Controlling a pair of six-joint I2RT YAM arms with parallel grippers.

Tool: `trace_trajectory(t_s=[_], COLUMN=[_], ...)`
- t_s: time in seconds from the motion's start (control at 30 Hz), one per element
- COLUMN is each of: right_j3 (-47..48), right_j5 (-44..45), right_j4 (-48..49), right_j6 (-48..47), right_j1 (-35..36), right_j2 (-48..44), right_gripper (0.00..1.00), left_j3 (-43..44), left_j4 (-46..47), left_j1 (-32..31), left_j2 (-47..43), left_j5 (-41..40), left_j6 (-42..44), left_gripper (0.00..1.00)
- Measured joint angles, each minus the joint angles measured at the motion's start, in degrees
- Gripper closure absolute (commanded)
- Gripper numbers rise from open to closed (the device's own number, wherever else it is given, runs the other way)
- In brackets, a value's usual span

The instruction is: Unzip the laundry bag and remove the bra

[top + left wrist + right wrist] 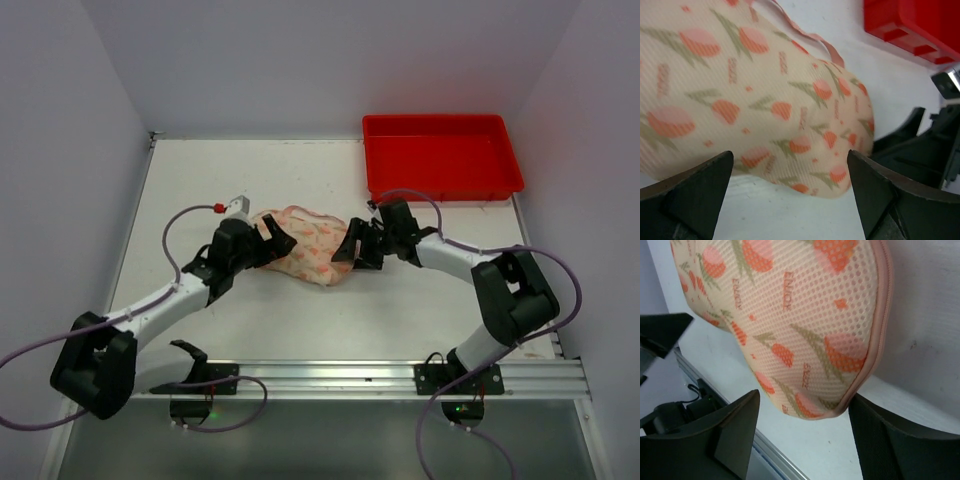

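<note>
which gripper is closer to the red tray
The right gripper, at the end of the laundry bag nearest the red tray. The left gripper is at the bag's opposite end, farther away.

I operate inside a laboratory robot test cell: plain pale panel walls [300,60] enclose the white tabletop [300,320] at its left, far and right edges; a silver aluminium extrusion rail [330,378] spans its near edge, with lilac cables [166,245].
</note>
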Motion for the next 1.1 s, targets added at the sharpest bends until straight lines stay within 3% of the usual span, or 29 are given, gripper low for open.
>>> trace_trajectory(t_s=[0.1,0.23,0.5,0.7,0.9,0.93,1.0,1.03,1.1], right_j3=[-0.7,-1.4,-3.3,-4.4,-7.4,-7.9,-9.0,-9.6,-10.7], right_j5=[0.0,0.0,0.0,0.0,0.9,1.5,2.0,2.5,3.6], right_j4=[0.5,1.5,2.5,3.0,4.2,4.6,5.6,5.9,7.0], right_j6=[0.0,0.2,0.5,0.2,-1.4,-1.7,-2.4,-2.8,-3.6], right_j1=[0.0,0.1,0.1,0.1,1.0,1.4,2.3,2.8,4.1], right_j2=[-2.3,-3.4,-3.8,-6.3,-11.3,-12.2,-13.8,-14.7,-16.3], right_gripper=[0.20,0.19,0.19,0.17,0.17,0.17,0.19,0.21,0.23], left_j3=[-8.0,-16.1,-17.3,-17.8,-17.7,-17.7,-17.7,-17.7,-17.3], left_j4=[5.6,11.0,22.7,32.6,37.5,37.9,38.8,39.0,39.3], left_j1=[-2.3,-5.5,-12.6,-14.0,-14.5,-14.5,-14.5,-14.6,-14.6], left_j2=[-4.7,-4.2,3.4,11.5,15.8,16.1,16.5,16.5,16.5], left_j5=[3.0,4.5,-0.5,-5.4,-7.8,-8.0,-8.4,-8.5,-8.7], left_j6=[-7.9,-17.0,-26.3,-31.9,-33.4,-33.4,-33.6,-33.4,-33.6], left_gripper=[0.00,0.00,0.00,0.12,0.44,0.60,0.74,0.87,0.97])
